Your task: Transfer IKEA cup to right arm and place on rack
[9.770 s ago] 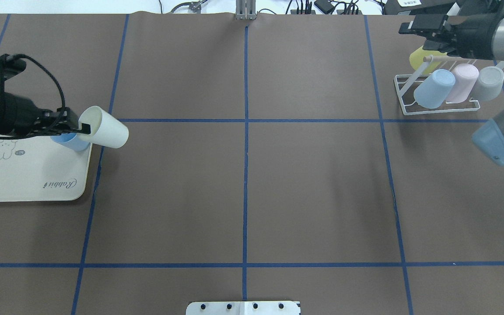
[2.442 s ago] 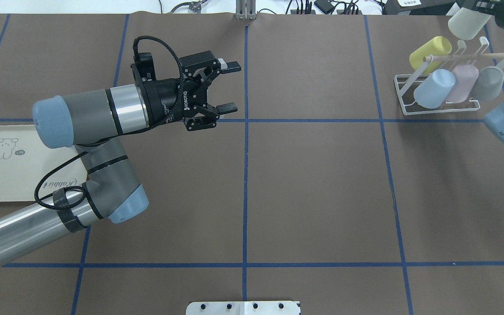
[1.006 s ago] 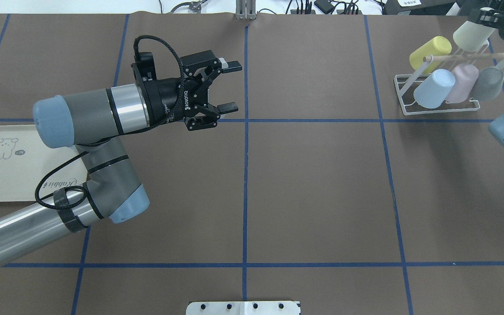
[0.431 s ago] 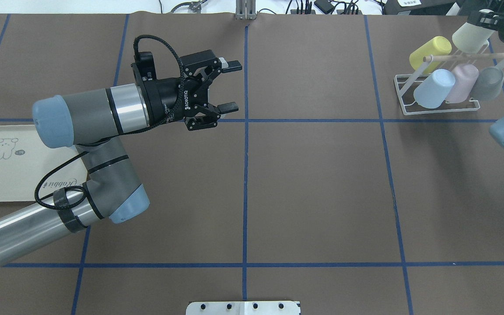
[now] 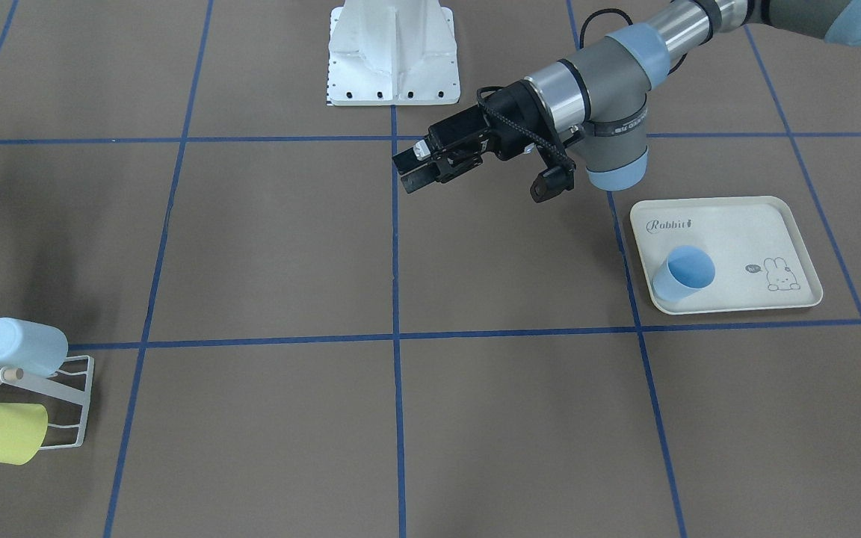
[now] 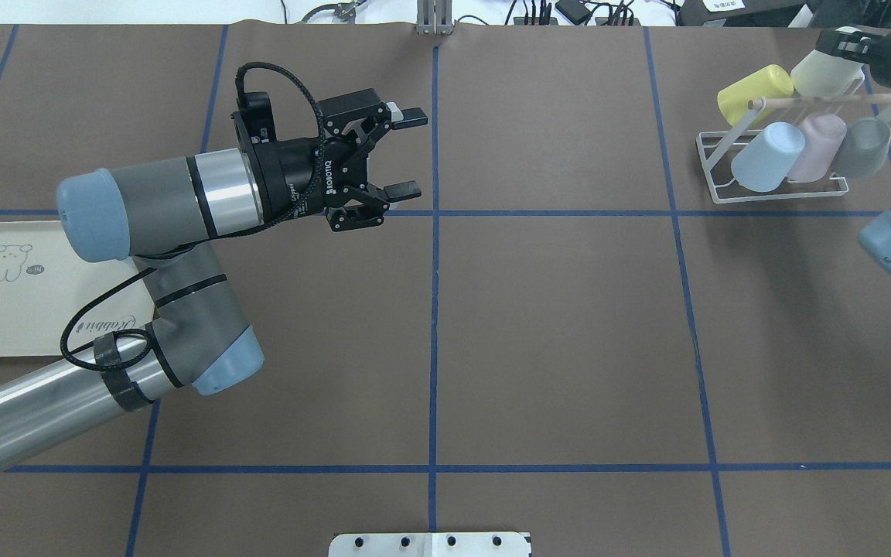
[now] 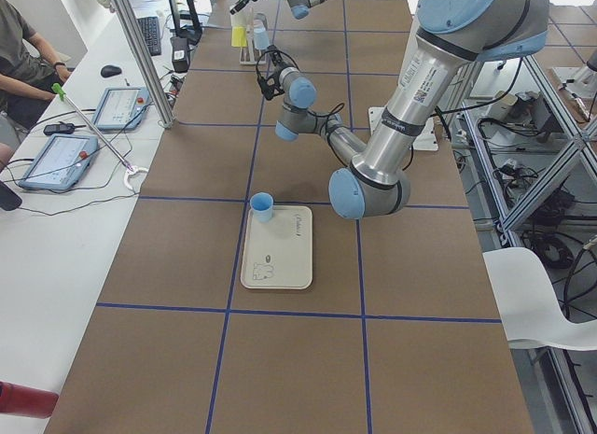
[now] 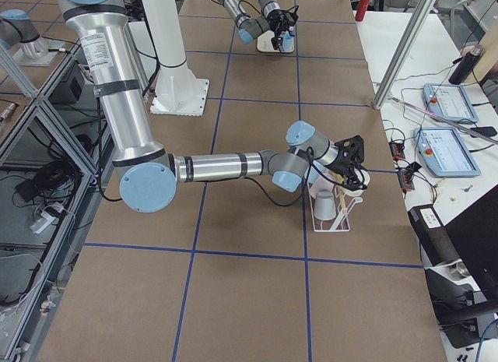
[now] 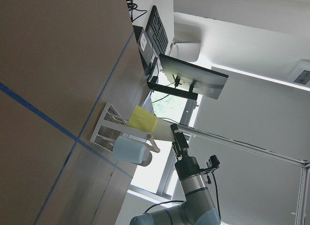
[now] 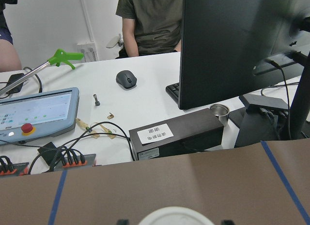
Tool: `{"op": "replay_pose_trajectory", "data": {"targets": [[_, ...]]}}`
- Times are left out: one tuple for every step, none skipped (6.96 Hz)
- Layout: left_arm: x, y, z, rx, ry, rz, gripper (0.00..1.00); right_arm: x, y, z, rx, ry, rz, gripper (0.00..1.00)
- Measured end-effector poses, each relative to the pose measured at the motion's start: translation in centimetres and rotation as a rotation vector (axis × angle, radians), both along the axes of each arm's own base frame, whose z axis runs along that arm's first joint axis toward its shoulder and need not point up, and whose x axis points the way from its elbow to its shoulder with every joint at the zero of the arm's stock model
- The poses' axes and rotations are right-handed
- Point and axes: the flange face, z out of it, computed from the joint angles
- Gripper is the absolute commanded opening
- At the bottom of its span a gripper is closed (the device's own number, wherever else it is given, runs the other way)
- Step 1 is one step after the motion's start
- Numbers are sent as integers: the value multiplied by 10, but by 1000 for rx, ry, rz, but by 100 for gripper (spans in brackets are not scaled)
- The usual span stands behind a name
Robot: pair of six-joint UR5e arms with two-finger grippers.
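Pale cup [image 6: 818, 73] in right claw [image 6: 841, 46]: ease down onto far row of rack [image 6: 724, 193], beside yellow cup [image 6: 753, 87]; left claw [image 6: 412, 152] wide.

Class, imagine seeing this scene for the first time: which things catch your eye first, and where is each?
The left end effector hangs open and empty over the middle of the table. At the far right corner, the right end effector holds a pale cup at the rack, which carries coloured cups. A lone blue cup stands on the rabbit-print tray.

Cup [image 10: 172, 216], right end effector [image 10: 173, 221]: edge-cropped
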Motion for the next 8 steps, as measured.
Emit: {"op": "replay_pose_trajectory", "data": {"targets": [[0, 0, 0, 0, -1, 0, 98, -8, 2, 2, -2, 4, -9, 99], [0, 0, 0, 1, -1, 0, 98, -13, 3, 3, -2, 6, -14, 99], [0, 0, 0, 1, -1, -1, 97, -15, 3, 2, 0, 7, -19, 99], [-2, -2, 0, 2, -2, -3, 96, -16, 3, -2, 5, 3, -23, 99], [-8, -7, 3, 14, -14, -18, 96, -18, 2, -13, 19, -11, -32, 99], [-16, -13, 15, 52, -56, -52, 96, -20, 2, -29, 36, -36, -50, 99], [-28, -19, 42, 122, -141, -102, 96, -23, 4, -49, 49, -79, -70, 99], [-52, -32, 74, 194, -247, -145, 96, -24, 9, -72, 48, -140, -85, 99]]}}
